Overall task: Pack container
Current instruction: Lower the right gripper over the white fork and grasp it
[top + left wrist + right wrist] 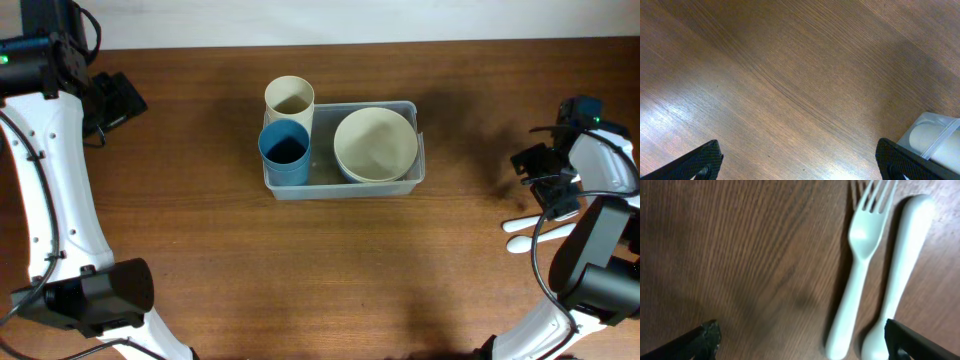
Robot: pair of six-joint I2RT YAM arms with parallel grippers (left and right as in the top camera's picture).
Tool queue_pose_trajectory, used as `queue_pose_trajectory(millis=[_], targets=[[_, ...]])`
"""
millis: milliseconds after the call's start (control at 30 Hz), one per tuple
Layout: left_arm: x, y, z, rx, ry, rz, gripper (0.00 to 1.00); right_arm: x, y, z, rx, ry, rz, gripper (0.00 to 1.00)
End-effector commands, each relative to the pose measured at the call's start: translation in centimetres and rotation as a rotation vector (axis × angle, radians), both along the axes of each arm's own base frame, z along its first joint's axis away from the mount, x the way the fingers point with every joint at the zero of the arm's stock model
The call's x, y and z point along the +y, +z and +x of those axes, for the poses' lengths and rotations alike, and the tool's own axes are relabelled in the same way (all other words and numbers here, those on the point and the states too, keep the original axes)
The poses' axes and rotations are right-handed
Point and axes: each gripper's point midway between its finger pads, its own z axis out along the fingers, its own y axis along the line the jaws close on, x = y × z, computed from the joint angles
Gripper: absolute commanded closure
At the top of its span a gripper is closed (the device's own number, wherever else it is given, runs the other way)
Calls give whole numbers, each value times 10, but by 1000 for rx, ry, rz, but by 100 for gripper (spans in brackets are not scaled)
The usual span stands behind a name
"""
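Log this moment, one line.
left gripper open, empty | right gripper open, empty, near fork, spoon | container: bowl, blue cup, beige cup

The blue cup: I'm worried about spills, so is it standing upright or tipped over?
Upright. The blue cup stands inside the container, its round mouth facing the overhead camera.

A brown wooden table [200, 250], its grain fine and streaked, fills the overhead view. A pale strip [400, 18] borders its far edge; soft light sheens the wood.
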Motion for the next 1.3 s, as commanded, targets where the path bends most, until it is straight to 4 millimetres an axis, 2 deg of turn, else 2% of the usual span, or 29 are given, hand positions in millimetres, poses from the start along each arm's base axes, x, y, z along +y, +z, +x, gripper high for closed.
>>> queue_pose_trajectory(millis=[0,400,700,1267], targets=[[2,4,-1,-8,-2,11,1,1,-6,-3,6,6,12,1],[2,4,-1,-8,-2,11,0,0,-24,-6,43,0,24,1],[2,4,-1,-8,-2,11,0,-14,-25,-16,46,-42,42,1],[2,4,-1,-8,-2,11,0,-12,-31,-16,43,-30,49,1]])
